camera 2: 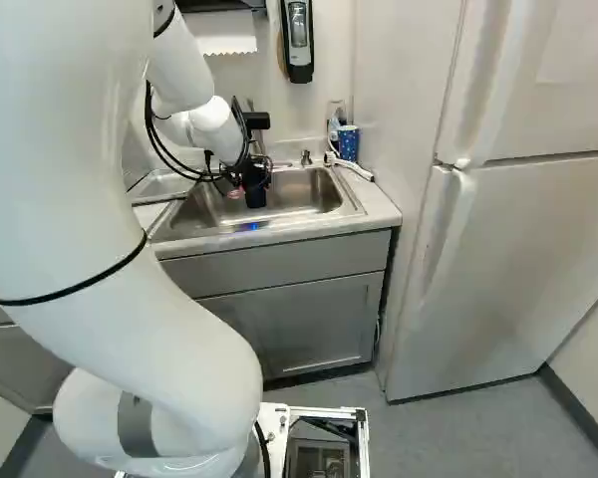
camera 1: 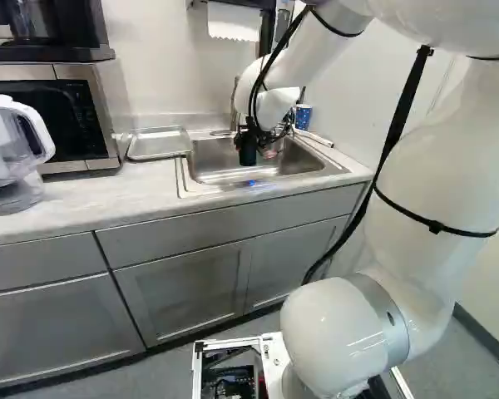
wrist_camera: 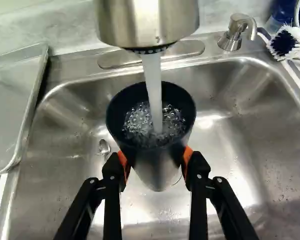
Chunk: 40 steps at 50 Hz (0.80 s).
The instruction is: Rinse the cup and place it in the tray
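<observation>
In the left base view my gripper (camera 1: 251, 131) is over the sink (camera 1: 274, 174), holding the dark cup (camera 1: 247, 151) upright. The wrist view has the gripper (wrist_camera: 156, 162) shut on the cup (wrist_camera: 159, 172), orange pads against its two sides. Water (wrist_camera: 152, 90) streams from the faucet (wrist_camera: 147, 22) into the cup's mouth and bubbles inside. The metal tray (wrist_camera: 12, 110) lies on the counter beside the sink; it also shows in the left base view as a flat tray (camera 1: 160, 144), nothing visible on it.
A soap dispenser (wrist_camera: 232, 35) and a brush (wrist_camera: 285, 45) are at the sink's back corner. A small metal object (wrist_camera: 104, 147) lies in the basin. A blue patterned cup (camera 2: 348, 142) stands behind the sink. The microwave (camera 1: 54, 116) is past the tray; a fridge (camera 2: 508, 259) stands beside the counter.
</observation>
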Available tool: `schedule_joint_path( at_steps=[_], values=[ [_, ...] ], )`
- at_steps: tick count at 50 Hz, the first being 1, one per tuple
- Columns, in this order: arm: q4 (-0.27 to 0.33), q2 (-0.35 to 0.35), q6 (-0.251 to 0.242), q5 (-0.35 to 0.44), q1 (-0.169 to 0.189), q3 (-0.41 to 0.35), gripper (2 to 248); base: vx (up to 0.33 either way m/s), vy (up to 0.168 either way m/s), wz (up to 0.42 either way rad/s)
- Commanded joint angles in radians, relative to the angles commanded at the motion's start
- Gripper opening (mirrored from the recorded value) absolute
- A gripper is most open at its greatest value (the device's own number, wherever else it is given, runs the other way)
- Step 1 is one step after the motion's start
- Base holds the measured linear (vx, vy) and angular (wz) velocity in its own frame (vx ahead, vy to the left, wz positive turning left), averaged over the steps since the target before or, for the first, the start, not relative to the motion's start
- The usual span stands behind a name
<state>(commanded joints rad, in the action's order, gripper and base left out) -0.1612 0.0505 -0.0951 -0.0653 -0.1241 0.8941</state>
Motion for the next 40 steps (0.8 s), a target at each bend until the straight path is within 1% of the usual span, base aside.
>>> schedule_joint_path(
  at_steps=[40],
  values=[
    [0.000, 0.000, 0.000, 0.000, -0.001, 0.000, 121, 0.000, 0.000, 0.000]
  ],
)
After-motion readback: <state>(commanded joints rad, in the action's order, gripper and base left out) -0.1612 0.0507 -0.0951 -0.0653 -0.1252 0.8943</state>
